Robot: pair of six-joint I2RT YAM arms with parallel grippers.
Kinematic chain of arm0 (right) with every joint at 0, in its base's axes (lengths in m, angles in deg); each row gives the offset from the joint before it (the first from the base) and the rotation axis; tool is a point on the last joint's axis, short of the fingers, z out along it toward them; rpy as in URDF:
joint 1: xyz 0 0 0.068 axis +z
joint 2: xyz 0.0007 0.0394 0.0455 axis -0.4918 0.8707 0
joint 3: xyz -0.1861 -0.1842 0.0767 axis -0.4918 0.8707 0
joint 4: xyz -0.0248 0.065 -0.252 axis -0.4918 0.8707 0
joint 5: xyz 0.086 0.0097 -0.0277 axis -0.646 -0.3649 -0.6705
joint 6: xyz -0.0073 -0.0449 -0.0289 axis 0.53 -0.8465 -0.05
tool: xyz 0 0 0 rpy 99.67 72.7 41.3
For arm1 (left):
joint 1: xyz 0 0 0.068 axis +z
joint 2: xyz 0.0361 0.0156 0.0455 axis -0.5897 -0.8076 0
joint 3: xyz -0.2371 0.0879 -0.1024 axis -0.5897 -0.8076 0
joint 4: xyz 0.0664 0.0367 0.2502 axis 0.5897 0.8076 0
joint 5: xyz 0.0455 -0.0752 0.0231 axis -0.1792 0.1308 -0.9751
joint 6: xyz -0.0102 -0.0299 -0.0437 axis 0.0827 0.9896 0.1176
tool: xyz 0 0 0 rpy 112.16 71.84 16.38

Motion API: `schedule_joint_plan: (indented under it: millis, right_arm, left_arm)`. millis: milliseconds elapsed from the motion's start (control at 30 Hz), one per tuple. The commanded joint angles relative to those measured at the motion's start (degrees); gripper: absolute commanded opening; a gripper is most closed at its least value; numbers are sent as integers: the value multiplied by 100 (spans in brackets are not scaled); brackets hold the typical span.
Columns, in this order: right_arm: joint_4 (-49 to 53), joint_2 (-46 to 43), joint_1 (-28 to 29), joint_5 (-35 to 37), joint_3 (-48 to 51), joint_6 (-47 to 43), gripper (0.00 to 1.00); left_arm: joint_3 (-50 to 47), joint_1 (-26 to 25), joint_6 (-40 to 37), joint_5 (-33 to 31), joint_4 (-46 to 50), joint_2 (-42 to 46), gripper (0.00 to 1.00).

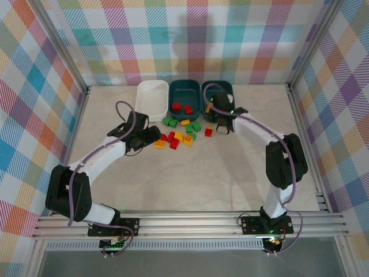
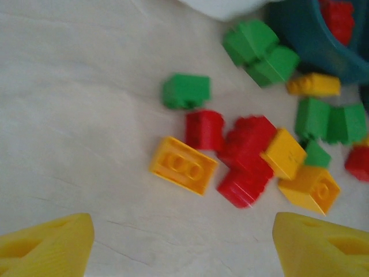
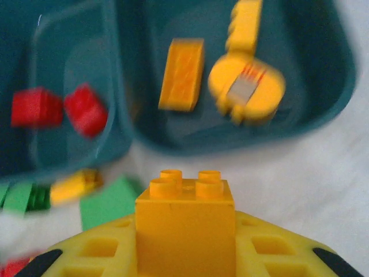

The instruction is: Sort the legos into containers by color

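Note:
Red, green and yellow-orange legos [image 1: 181,136] lie in a loose pile in front of three containers: a white tub [image 1: 151,99], a middle teal tub [image 1: 184,88] with red bricks in it, and a right teal tub [image 1: 226,88]. My left gripper [image 1: 154,136] is at the pile's left edge and open. In the left wrist view its fingers [image 2: 49,245] straddle bare table, just short of a flat yellow brick [image 2: 184,164] and red bricks [image 2: 245,158]. My right gripper [image 3: 185,248] is shut on a yellow-orange brick [image 3: 185,222], just in front of the right teal tub [image 3: 323,109], which holds yellow pieces [image 3: 181,74].
Green bricks [image 2: 259,49] lie close against the tubs' near walls. A metal frame and plaid walls [image 1: 46,115] enclose the table. Open marble tabletop [image 1: 196,179] stretches between the pile and the arm bases.

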Motion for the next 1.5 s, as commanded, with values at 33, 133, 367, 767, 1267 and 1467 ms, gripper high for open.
schedule_joint_plan:
  millis: [33,133,367,767,1267,1467]
  right_arm:
    - [262,1025,-552,-333,-1059,-442,30]
    - [539,1654,-800,-589,-1868,-486,31]
    - [954,2356,-1012,-952,-2995,-725,36]
    - [530,1708,-987,-1479,-2265,-598,63]
    - [-1201,-1645,-710,-1716,2371,38,64]
    - [-1382,-1859,-643,-1671,2917,-29,64]
  left_arm:
    - [458,-481,-398,267,161,-360,80]
    - [752,-755,-605,268,313,-610,79]
    - [1546,-1083,-790,246,630,-1262,78]
    - [1928,-758,111,-436,1076,-1568,84]
    - [3629,149,-6,-1119,2022,-3464,72]
    - [3736,187,-69,-1049,2015,-3858,65]
